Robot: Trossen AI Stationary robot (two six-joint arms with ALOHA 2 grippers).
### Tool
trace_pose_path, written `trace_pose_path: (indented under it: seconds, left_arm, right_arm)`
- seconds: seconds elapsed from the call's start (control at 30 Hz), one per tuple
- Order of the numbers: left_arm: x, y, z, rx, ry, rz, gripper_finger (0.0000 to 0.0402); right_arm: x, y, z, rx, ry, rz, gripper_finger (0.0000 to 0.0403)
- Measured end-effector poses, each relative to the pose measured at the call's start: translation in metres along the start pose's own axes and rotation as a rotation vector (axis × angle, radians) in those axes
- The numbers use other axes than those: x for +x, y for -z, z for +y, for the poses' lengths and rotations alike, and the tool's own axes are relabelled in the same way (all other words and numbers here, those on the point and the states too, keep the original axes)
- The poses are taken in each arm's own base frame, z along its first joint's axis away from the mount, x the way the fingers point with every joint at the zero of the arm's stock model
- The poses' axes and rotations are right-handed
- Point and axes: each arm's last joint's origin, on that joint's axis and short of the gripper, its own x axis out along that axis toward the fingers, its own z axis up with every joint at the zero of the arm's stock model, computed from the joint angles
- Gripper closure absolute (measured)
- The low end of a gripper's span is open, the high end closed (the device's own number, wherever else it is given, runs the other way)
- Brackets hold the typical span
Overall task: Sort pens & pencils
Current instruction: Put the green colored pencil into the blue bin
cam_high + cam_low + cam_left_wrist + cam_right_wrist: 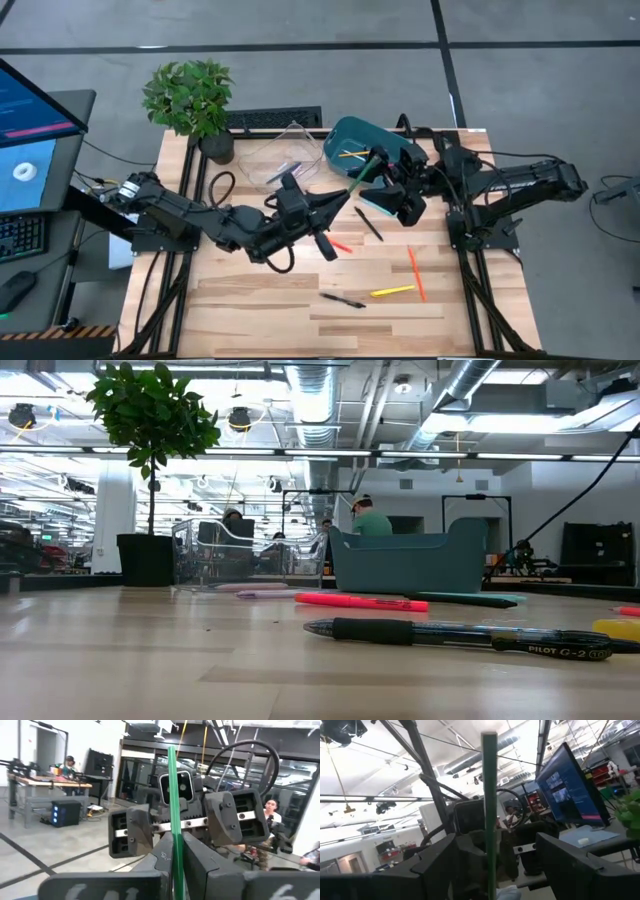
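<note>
My left gripper [347, 197] is shut on a thin green stick [368, 172], held in the air over the table's middle, in front of the teal bin [365, 140]. The stick [172, 785] runs on between the spread fingers of my right gripper [378, 172], which faces the left one and is open; its fingers [570, 865] stand on either side of the stick [489, 795] without touching it. More sticks lie flat on the table: red [340, 245], orange [415, 272], yellow [392, 292], black [343, 299], dark [368, 222]. My left gripper pinches the green stick's near end [175, 862] between its two fingers. The fingers come from the table's left, and the stick juts out ahead of them, roughly in line with them. The stick is lifted clear of the table and slants toward the far right.
A clear bin [285, 150] with purple sticks stands left of the teal bin, which holds an orange-yellow stick [350, 154]. A potted plant [195, 100] stands at the far left corner. In the low view a red stick [360, 601] and a black pen [460, 633] lie near the front.
</note>
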Motion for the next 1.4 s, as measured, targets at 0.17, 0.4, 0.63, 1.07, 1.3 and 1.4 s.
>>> trace_pose_path:
  seconds: [0.17, 0.4, 0.63, 1.07, 1.3, 1.4]
  left_arm:
    - [0.007, 0.002, 0.003, -0.024, 0.015, -0.006, 0.039]
    - [0.011, 0.007, 0.005, -0.014, 0.013, 0.007, 0.039]
    - [0.012, 0.008, 0.007, -0.001, -0.008, 0.016, 0.039]
    - [0.012, 0.011, 0.009, 0.026, -0.081, 0.041, 0.0384]
    - [0.009, 0.015, 0.013, 0.067, -0.17, 0.088, 0.0295]
    - [0.003, 0.013, 0.019, 0.079, -0.189, 0.134, 0.0252]
  right_arm:
    - [-0.001, -0.001, -0.005, -0.006, 0.021, 0.001, 0.0108]
    - [-0.001, -0.002, -0.006, -0.009, 0.026, -0.001, 0.0113]
    - [-0.001, -0.002, -0.006, -0.035, 0.033, -0.004, 0.021]
    - [-0.001, -0.002, -0.01, -0.03, 0.054, 0.003, 0.0379]
    - [-0.012, -0.014, -0.03, -0.058, 0.16, 0.022, 0.0379]
    - [-0.02, -0.017, -0.044, -0.089, 0.247, 0.069, 0.0379]
